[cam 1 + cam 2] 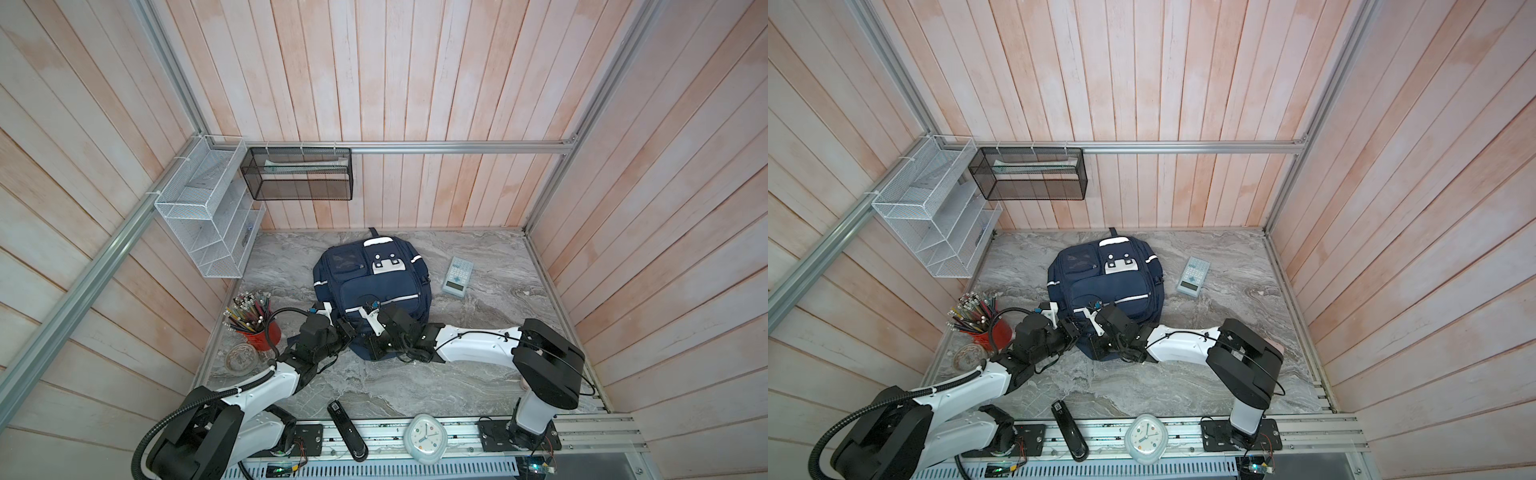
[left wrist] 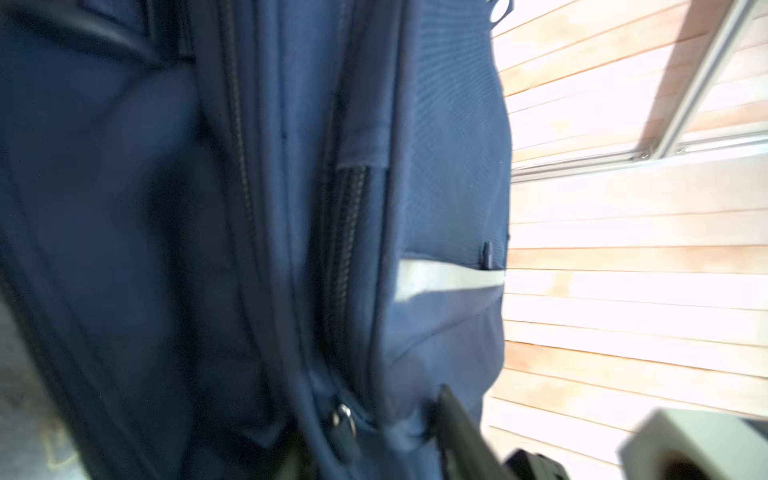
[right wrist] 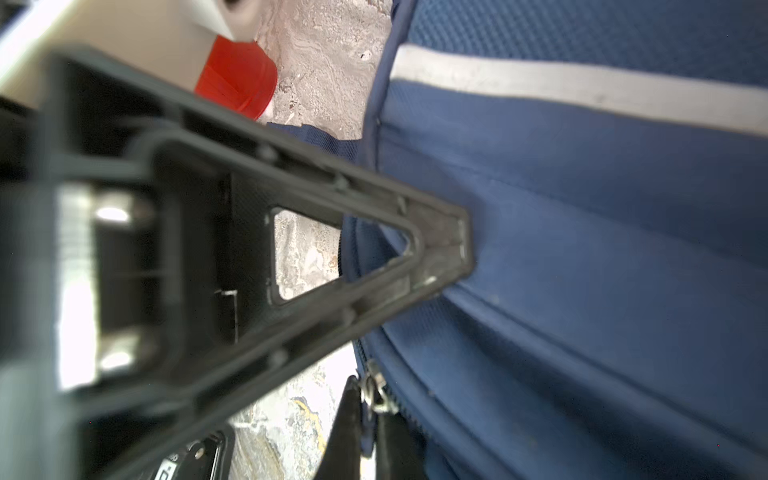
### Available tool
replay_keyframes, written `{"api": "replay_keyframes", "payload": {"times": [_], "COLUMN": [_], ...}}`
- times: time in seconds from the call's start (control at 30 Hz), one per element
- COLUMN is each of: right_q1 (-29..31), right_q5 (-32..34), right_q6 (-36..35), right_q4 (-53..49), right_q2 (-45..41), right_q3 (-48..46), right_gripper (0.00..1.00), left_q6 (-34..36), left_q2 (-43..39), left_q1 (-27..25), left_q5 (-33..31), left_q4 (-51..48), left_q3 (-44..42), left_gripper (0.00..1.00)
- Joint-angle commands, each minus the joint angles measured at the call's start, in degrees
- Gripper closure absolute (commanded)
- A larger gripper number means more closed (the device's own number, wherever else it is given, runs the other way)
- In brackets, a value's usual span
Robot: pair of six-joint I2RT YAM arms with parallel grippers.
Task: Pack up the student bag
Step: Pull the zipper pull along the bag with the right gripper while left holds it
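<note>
Top views: student bag lies flat mid-table, front up. A calculator sits right of it, apart, and a red pencil cup is near-left. Both the left arm and right arm reach to the bag's near-left corner.

Right wrist: right gripper has a finger each side of the blue pull tab under the zip slider. Clamped or only closing in, can't tell. Can't tell if any fabric is pinched. The left gripper has a finger near the reflective stripe.

Left wrist: blurred. The zip track is meshed shut, slider at its end, one finger beside it.

Step, my read: unzipping the bag, packing not started. Next move needs a firm pinch on the pull, then a drag along the track while the left steadies the bag.
</note>
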Motion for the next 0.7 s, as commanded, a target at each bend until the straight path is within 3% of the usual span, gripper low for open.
{"api": "replay_keyframes", "payload": {"times": [0.0, 0.03, 0.1, 0.23, 0.33, 0.67], "right_q1": [0.75, 0.66, 0.51, 0.27, -0.02, -5.09], "right_q5": [-0.85, -0.64, -0.66, -1.03, -0.81, 1.81], "right_q6": [-1.31, -1.5, -1.77, -2.57, -3.57, -4.49], "right_q4": [2.19, 2.0, 1.93, 1.99, 0.53, -7.31], "right_q2": [-0.83, -0.78, -0.76, -1.15, -1.91, -9.32], "right_q3": [-0.65, -0.63, -0.37, 0.22, 0.78, -7.73], "right_gripper": [1.0, 1.0, 1.0, 1.0, 1.0, 1.0], "left_q6": [1.13, 1.88, 3.48, 5.5, 7.97, 12.4], "left_q2": [-0.47, -1.36, -3.17, -3.72, -4.77, -6.94], "left_q1": [-0.32, -0.26, -0.33, -0.26, -0.35, -0.19], "left_q5": [-2.19, -2.94, -5.46, -6.13, -6.99, -11.85], "left_q4": [-1.79, -3.5, -7.37, -9.9, -13.63, -21.1], "left_q3": [2.91, 3.32, 4.11, 5.11, 7.55, 11.57], "left_gripper": [0.58, 0.62, 0.8, 0.96, 1.0, 1.0]}}
